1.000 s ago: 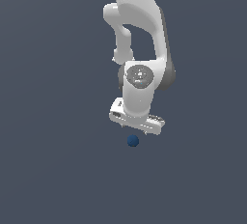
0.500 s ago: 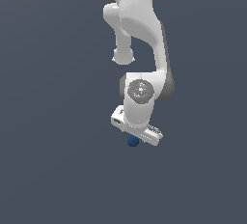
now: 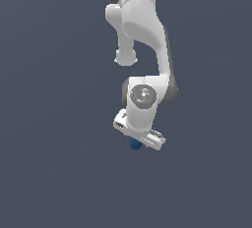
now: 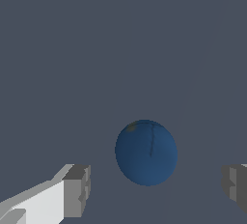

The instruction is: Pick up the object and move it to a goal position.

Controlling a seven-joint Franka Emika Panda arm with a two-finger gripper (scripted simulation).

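Note:
The small dark blue ball (image 3: 134,145) lies on the flat grey floor, only its top edge covered by the white hand in the exterior view. My gripper (image 3: 140,139) hangs directly over it, pointing down. In the wrist view the ball (image 4: 146,152) sits between the two grey fingertips (image 4: 77,190), closer to that one than to the other at the frame's edge, with a gap on each side. The jaws are open and touch nothing. The gripper (image 4: 155,185) straddles the ball.
The white arm (image 3: 142,30) rises from the hand to the exterior view's top edge. Plain grey floor (image 3: 54,163) is all around. No goal marker shows in either view.
The arm has come down onto the ball. A second ago the ball showed whole below the hand; now the hand covers only its top edge.

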